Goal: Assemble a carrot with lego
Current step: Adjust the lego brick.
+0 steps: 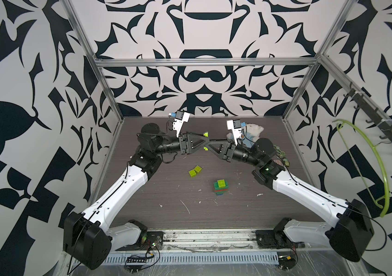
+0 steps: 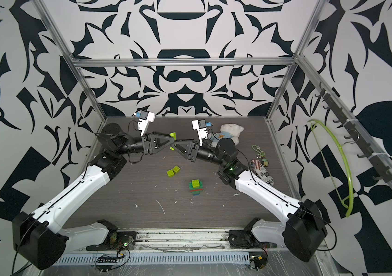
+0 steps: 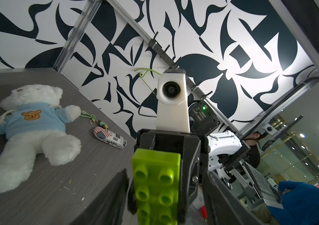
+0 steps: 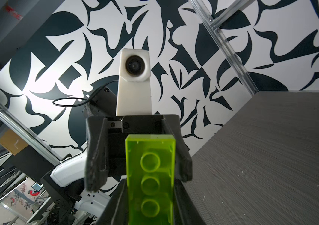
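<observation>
The right claw (image 1: pixel 207 144) grips a long lime brick (image 3: pixel 155 175) above the desk (image 1: pixel 142 203); the left claw (image 4: pixel 141 175) straddles the same brick, jaws apart with a gap.

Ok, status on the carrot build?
Right gripper shut on lime oblong brick, mid-air. Left gripper open, straddling it. Carrot stack unfinished, two lime bricks loose. Teddy bear off to the side.

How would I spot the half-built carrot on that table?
On the dark grey wood-grain table, near its middle, stands a small stack of plastic bricks. Unlike the two loose lime-green bricks lying nearby, it is layered: lime top, red band, blue bottom.
</observation>
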You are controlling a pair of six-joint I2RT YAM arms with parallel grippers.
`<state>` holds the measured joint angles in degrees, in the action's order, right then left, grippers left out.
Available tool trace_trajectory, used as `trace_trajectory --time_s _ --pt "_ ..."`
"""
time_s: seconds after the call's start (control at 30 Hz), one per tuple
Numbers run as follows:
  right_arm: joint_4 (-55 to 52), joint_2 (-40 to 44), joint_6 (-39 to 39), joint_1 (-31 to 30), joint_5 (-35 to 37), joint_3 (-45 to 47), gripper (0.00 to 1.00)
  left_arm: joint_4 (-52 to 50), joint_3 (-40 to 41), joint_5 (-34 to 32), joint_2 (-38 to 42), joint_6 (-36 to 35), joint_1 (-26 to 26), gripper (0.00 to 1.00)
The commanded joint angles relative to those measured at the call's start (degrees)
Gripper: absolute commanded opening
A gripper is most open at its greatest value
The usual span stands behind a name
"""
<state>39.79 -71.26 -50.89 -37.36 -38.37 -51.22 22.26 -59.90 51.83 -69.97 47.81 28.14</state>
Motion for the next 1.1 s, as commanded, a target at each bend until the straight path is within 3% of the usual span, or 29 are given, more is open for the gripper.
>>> trace_trajectory --time_s 0.0,0.17,0.6,0.93,1.07 --pt "7.76 0.42 -2.56 -0.02 -1.90 -0.12 0.21 0.94 -1.88 1.18 -0.65 -0.61 0.34 0.57" --pt "7.93 0.69 -2.37 0.26 -1.69 0.67 0.20 1.81 -1.98 0.97 -0.38 -0.61 0.34 0.52" --pt "10.87 0.95 -4.06 1.24 -3.42 2.17 0.19 3.39 -1.18 0.39 1.00 -0.88 -0.38 0.65" --pt "14.22 -0.36 -6.58 1.69 -4.06 2.38 0.18 3.40 -1.36 1.59 0.60 -0.46 -0.45 0.42" --pt "14.17 -0.78 -6.72 1.76 -4.15 1.98 0.18 3.05 -2.05 2.30 0.05 -0.38 -0.37 0.38"
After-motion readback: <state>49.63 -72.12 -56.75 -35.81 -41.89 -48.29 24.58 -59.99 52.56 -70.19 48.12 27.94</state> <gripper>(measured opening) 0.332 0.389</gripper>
